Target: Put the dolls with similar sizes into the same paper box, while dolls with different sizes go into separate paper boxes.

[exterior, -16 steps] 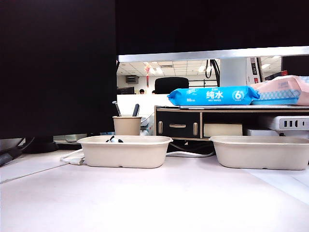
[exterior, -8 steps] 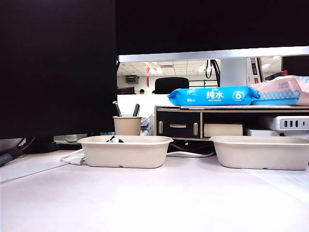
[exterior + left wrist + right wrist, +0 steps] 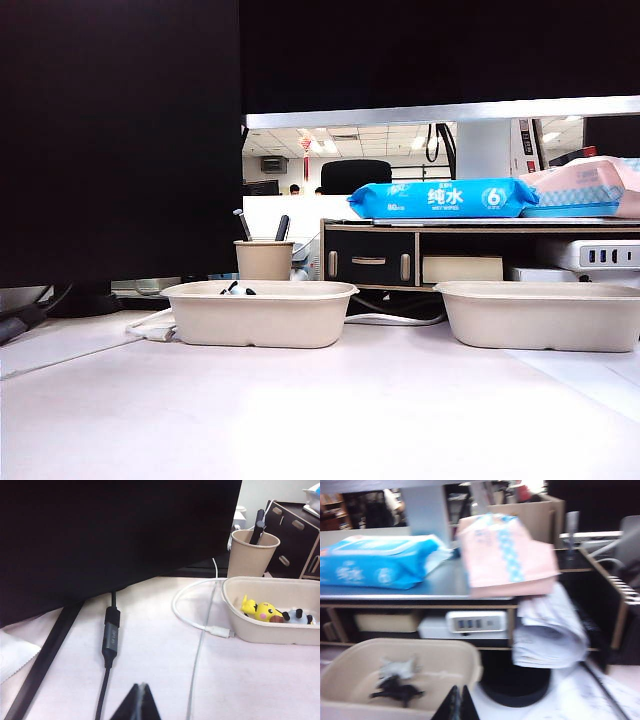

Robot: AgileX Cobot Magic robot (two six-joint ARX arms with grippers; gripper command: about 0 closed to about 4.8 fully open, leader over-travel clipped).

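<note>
Nothing has moved in the exterior view since the earlier frames. The left tray (image 3: 259,312) holds the yellow doll (image 3: 261,610) and blue doll (image 3: 298,617); the right tray (image 3: 400,680) holds the tiger (image 3: 397,667) and black doll (image 3: 397,691). Left tool (image 3: 139,696) and right tool (image 3: 456,700) sit shut, empty, over the bench (image 3: 320,410).

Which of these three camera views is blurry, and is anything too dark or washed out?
Right wrist view: soft all over, so the black animal doll and grey-striped doll in the beige paper box smear. Left wrist view: sharp; the yellow doll reads clearly above the shut left gripper. Exterior view: crisp, but the black monitor is featureless dark, and the office ceiling behind glares.
</note>
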